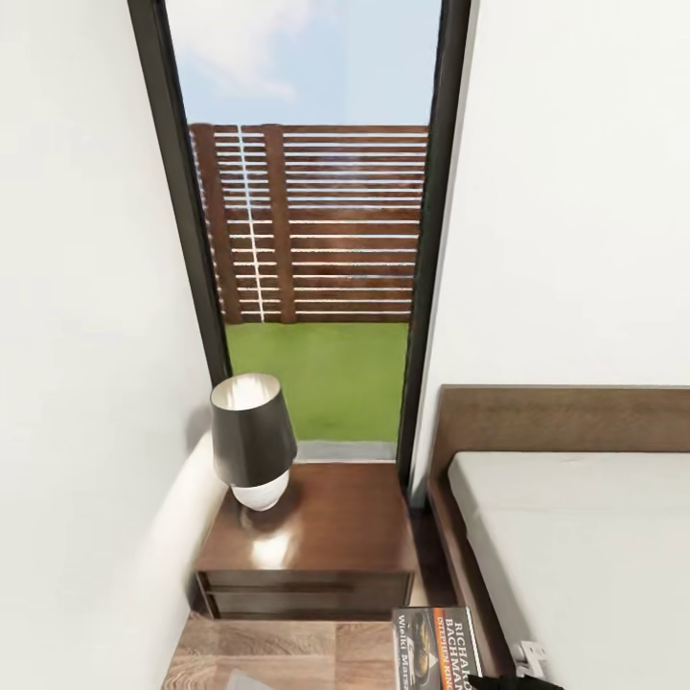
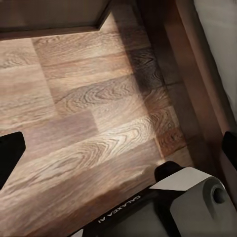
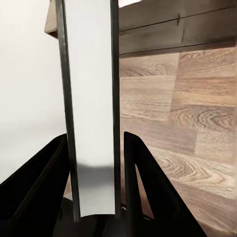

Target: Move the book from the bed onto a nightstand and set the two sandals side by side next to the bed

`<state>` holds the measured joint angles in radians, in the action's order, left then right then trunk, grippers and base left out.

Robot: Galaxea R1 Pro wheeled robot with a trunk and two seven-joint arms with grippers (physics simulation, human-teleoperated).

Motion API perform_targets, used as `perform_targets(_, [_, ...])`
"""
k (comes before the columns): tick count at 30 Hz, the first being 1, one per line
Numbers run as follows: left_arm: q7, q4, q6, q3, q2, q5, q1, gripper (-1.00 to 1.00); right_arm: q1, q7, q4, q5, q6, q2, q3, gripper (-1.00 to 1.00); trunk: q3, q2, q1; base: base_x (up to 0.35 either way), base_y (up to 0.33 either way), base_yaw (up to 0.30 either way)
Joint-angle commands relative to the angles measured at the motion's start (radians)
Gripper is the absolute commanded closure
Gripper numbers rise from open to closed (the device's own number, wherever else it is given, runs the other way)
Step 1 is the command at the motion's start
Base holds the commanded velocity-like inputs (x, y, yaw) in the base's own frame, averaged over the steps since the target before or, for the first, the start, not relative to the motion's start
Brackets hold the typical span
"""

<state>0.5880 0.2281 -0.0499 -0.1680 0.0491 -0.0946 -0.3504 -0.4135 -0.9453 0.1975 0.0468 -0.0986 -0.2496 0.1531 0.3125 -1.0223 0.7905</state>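
While the right gripper (image 3: 94, 197) pinches the book (image 1: 438, 647) edge-on above the floor (image 2: 89, 123); nightstand (image 1: 326, 532) ahead, lamp (image 1: 252, 441) on its far-left corner; bed (image 1: 575, 537) alongside; left jaws: cannot tell.

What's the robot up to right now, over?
Right gripper shut on the book, edge between its jaws. Left gripper open over floor. Nightstand ahead; lamp on its left side.

Book (image 1: 436, 647) and bed (image 1: 575, 537) cut off by head view's edge
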Motion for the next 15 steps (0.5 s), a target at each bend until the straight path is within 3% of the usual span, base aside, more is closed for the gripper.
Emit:
perform_targets(1, [0.001,-0.001,-0.004,-0.008,0.0,-0.01,-0.001,-1.0,-0.001,-0.004,0.0,0.007,-0.01,0.0,0.005,1.0,0.001,-0.001,0.001,0.328,0.0,0.0])
perform_targets(10, [0.001,-0.001,-0.004,-0.008,0.001,-0.01,-0.001,-1.0,-0.001,-0.004,0.0,0.007,-0.01,0.0,0.006,1.0,0.001,-0.001,0.001,0.312,0.0,0.0])
perform_targets(15, [0.001,-0.001,-0.004,-0.008,0.001,-0.01,-0.001,-1.0,-0.001,-0.004,0.0,0.007,-0.01,0.0,0.005,1.0,0.001,-0.001,0.001,0.075,0.0,0.0])
